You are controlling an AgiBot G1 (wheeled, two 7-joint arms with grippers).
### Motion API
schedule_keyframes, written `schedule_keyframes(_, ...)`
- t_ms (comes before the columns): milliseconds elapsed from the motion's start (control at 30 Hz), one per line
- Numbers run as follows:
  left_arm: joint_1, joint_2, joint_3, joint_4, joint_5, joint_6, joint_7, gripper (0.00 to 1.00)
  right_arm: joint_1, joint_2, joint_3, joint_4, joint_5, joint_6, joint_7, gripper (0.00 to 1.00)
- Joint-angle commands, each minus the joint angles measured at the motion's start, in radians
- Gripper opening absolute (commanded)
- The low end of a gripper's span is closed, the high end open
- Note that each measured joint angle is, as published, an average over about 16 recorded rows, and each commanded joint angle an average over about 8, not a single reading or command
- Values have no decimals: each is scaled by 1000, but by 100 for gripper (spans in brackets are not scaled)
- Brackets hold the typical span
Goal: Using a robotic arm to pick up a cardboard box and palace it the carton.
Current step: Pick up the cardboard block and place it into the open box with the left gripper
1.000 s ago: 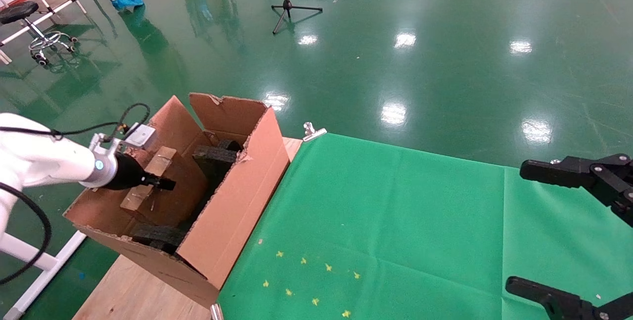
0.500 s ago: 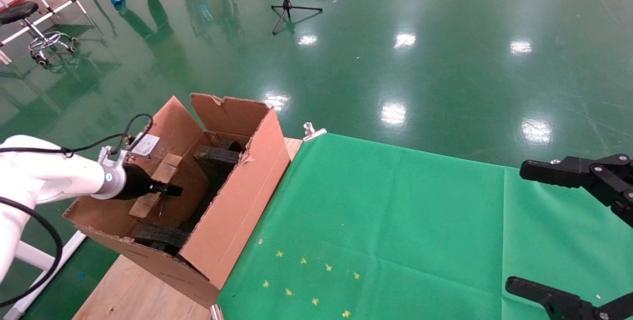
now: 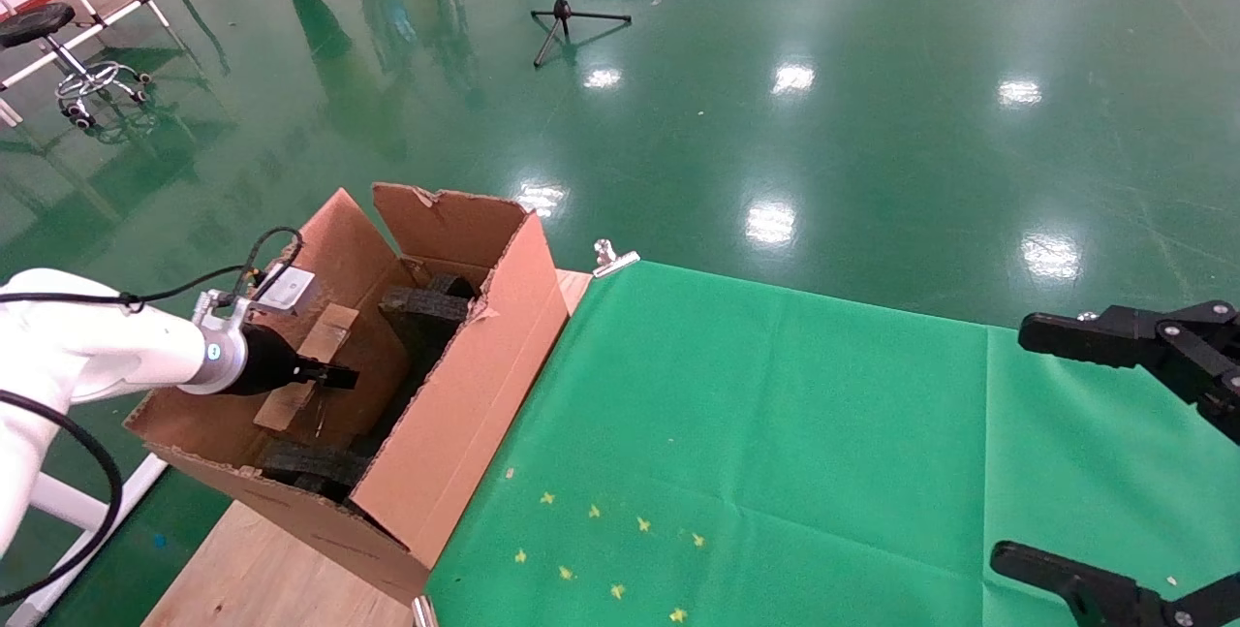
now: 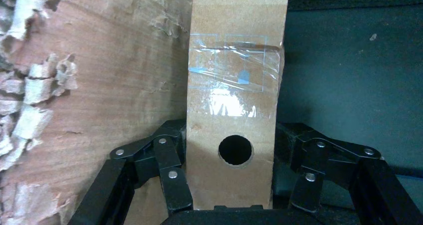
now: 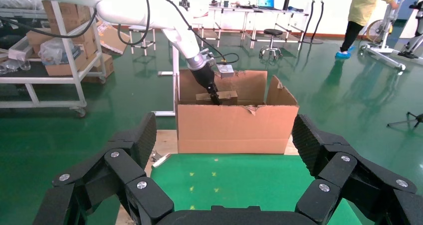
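Observation:
The large brown carton point(image 3: 465, 414) stands open at the table's left end, with black foam pieces point(image 3: 421, 307) inside. My left gripper point(image 3: 334, 376), on the white arm, reaches down into it and is shut on the small cardboard box point(image 3: 325, 336). In the left wrist view the taped box point(image 4: 234, 100), with one round hole, sits clamped in the gripper point(image 4: 230, 140) next to the carton's torn inner wall point(image 4: 100, 85). The right wrist view shows the carton point(image 5: 234, 127) and the left gripper point(image 5: 215, 98) from afar. My right gripper point(image 3: 1046, 443) hangs open at the far right, holding nothing.
A green cloth point(image 3: 775, 433) covers most of the wooden table point(image 3: 262, 569), held by a metal clip point(image 3: 612, 259). Small yellow marks point(image 3: 601, 549) dot the cloth near the front. A tripod stand point(image 3: 562, 12) and a stool point(image 3: 39, 26) stand on the green floor beyond.
My left gripper has shifted slightly right and lower into the carton with the cardboard box, then nearly settled. The right arm has not moved. A person in the background moved.

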Motion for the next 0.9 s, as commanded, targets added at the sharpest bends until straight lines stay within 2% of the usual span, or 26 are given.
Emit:
schedule_keyframes(33, -1, 0, 0, 0, 0, 1, -1, 100, 0, 0, 0, 0, 0, 0, 0, 100)
schedule_keyframes(567, -33, -20, -12, -24, -15, 21, 7, 100, 0, 0, 0, 0, 0, 0, 0, 100)
schedule_keyframes(733, -68, -61, -41, -82, -59, 73, 35, 100, 0, 0, 0, 0, 0, 0, 0, 100)
schedule_keyframes(900, -98, -137, -92, -187, -138, 171, 68, 100, 0, 0, 0, 0, 0, 0, 0, 100)
